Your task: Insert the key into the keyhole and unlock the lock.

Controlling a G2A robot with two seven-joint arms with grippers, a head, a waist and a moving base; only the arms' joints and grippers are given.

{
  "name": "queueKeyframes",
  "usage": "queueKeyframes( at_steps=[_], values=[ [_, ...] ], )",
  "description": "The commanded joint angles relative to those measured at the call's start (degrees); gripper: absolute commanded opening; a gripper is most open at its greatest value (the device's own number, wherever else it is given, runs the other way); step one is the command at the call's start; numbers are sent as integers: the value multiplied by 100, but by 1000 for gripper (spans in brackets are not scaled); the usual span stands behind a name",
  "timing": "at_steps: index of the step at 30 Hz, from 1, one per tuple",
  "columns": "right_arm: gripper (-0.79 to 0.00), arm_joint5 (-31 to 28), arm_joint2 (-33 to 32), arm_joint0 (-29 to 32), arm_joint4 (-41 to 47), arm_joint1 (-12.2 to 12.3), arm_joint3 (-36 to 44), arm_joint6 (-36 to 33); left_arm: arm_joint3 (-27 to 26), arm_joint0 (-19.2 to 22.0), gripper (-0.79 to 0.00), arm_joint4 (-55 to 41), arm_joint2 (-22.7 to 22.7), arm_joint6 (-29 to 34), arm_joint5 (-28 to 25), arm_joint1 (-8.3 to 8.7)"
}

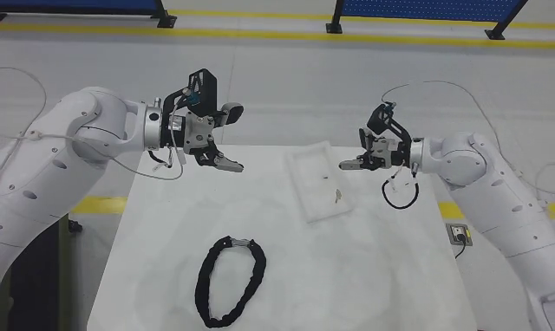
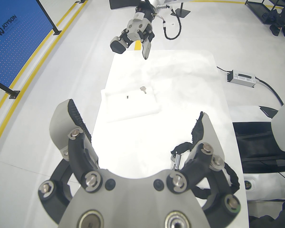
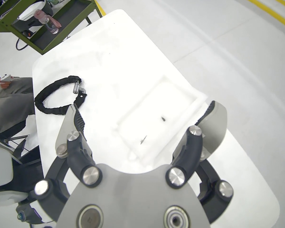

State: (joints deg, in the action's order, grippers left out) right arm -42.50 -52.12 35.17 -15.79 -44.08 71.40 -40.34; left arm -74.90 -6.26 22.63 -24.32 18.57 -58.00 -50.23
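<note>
A small silver key [image 1: 336, 194] [image 2: 143, 89] [image 3: 143, 139] stands upright in a shallow white tray [image 1: 305, 168] [image 2: 133, 110] [image 3: 197, 100] near the table's far right. A black fabric-sleeved chain lock [image 1: 230, 279] [image 3: 49, 97] lies looped near the front, its metal lock barrel [image 1: 241, 243] [image 3: 75, 87] [image 2: 177, 161] at the top of the loop. My left gripper [image 1: 231, 140] [image 2: 135, 110] hangs open above the far left edge. My right gripper [image 1: 357, 153] [image 3: 142, 106] [image 2: 131, 49] is open just right of the tray, above the key. Both are bare.
A tiny dark speck [image 2: 127, 96] [image 3: 163, 119] sits in the tray beside the key. A grey power box [image 2: 242, 78] with a cable lies on the floor by the table. A green cart [image 3: 45, 12] stands beyond the table's end. Blue panels [image 1: 416, 0] line the back.
</note>
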Motion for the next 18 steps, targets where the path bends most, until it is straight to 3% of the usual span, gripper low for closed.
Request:
queueKeyframes(
  at_steps=[1,11,18],
  values=[
    [0,260,40,65,-78,-15,-3,-25,0,0,0,0,0,0,0,0],
    [0,2238,245,514,-657,-52,928,-683,0,0,0,0,0,0,0,0],
    [0,3459,315,827,-531,-127,1247,-742,0,0,0,0,0,0,0,0]
  ],
)
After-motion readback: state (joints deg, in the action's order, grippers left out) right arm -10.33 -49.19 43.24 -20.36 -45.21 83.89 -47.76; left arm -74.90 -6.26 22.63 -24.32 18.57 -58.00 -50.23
